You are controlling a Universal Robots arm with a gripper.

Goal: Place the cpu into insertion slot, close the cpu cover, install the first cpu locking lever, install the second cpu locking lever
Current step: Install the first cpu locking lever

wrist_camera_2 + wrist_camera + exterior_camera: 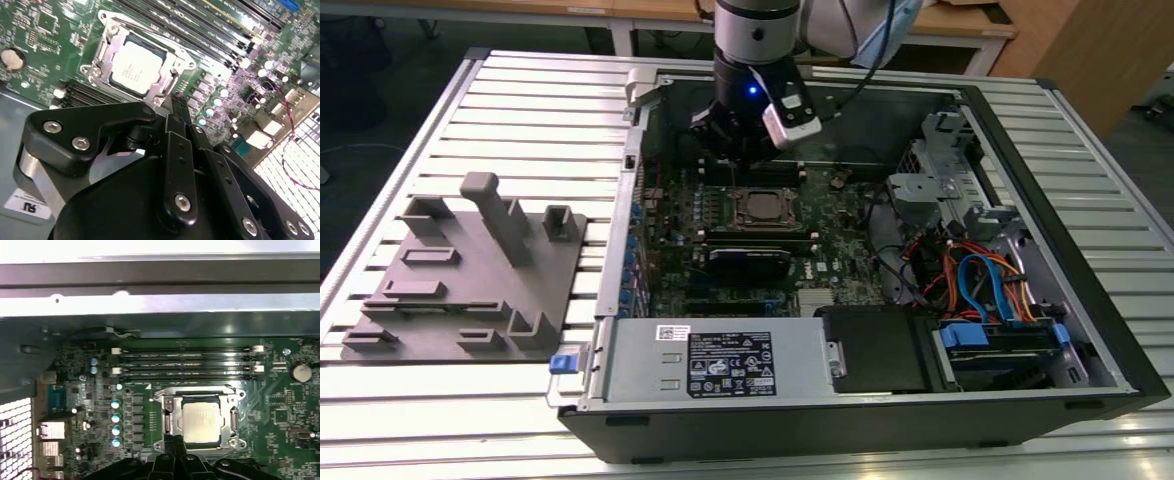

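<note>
End effector [177,102] clenched, empty as far as I can see, parked at the near edge of the insertion slot [90,72]. cpu [136,67] seated just beyond, cpu cover [111,42] looks down over it. Reckon locking-lever step; needs firm push down, then sideways to latch

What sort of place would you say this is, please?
Probably a robotics lab or test workshop: a robot arm reaches into an open computer case lying on a slatted aluminium table, a grey fixture block sits beside it, and wooden desks stand behind.
</note>
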